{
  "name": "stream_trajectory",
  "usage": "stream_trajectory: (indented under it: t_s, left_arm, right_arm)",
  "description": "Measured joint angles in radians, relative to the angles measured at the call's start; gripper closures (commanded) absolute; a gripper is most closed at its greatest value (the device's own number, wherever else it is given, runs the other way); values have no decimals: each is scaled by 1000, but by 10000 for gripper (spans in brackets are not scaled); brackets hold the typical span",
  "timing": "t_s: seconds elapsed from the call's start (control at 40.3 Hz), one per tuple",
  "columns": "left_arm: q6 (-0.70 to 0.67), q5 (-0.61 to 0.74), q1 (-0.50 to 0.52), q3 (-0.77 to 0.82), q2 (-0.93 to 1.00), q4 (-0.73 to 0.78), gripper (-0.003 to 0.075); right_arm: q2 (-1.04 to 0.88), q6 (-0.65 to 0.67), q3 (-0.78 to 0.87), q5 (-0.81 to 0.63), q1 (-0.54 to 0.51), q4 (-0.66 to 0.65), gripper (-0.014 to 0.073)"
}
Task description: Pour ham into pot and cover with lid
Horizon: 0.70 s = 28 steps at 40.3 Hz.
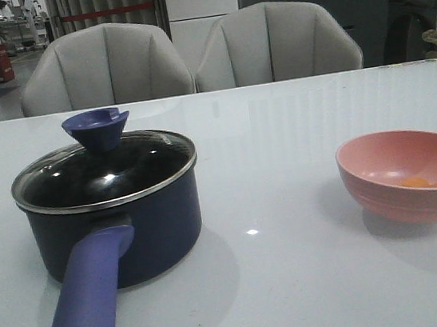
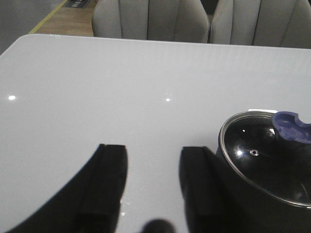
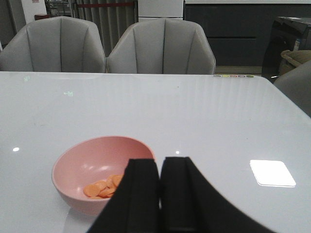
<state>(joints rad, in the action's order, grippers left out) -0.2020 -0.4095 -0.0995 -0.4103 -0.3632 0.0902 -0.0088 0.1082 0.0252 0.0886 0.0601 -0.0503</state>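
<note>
The dark navy pot (image 1: 122, 224) stands at the table's left, its purple-blue handle (image 1: 85, 310) pointing toward the front edge. The glass lid (image 1: 103, 175) with its flared purple-blue knob (image 1: 97, 127) sits on the pot. Orange ham slices (image 3: 102, 187) lie in the pink bowl (image 1: 409, 174) at the right. In its wrist view my left gripper (image 2: 150, 160) is open over bare table, beside the pot (image 2: 233, 194) and lid (image 2: 265, 162). My right gripper (image 3: 160, 167) is shut and empty, just beside the bowl (image 3: 92, 167). Neither gripper shows in the front view.
Two grey chairs (image 1: 188, 54) stand behind the table's far edge. White tabletop (image 1: 273, 148) stretches between pot and bowl. A dark counter and cabinet (image 1: 417, 16) lie at the back right.
</note>
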Motion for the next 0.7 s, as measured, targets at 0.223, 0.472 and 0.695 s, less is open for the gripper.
stream_trajectory:
  t_s: [0.223, 0.472, 0.695]
  left_arm:
    - [0, 0, 0, 0, 0, -24, 164]
    - [0, 19, 0, -19, -4, -78, 162]
    - [5, -114, 0, -174, -103, -80, 109]
  right_arm:
    - [0, 0, 0, 0, 0, 0, 440]
    - [0, 0, 0, 0, 0, 0, 440]
    - [0, 0, 0, 0, 0, 0, 440]
